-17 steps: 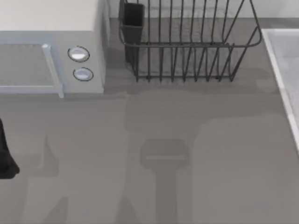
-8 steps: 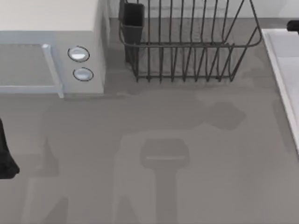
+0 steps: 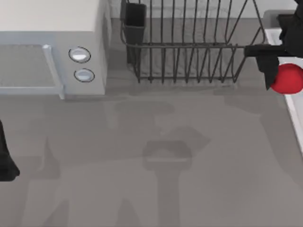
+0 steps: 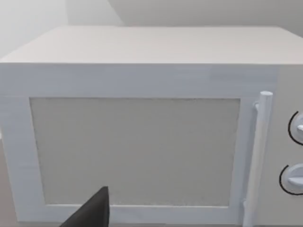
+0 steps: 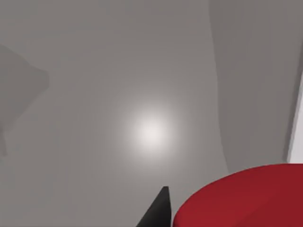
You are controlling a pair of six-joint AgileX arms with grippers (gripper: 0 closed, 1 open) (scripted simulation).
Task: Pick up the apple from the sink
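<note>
the right hand (image 3: 277, 66) has just entered at the far right above the sink (image 3: 284, 101), closed on the apple (image 3: 289, 78): lifted clear. left hand state cannot be told.

Bright red apple (image 3: 289, 78), black hand (image 3: 274, 66), white microwave (image 3: 52, 47), dark wire rack (image 3: 189, 42).
</note>
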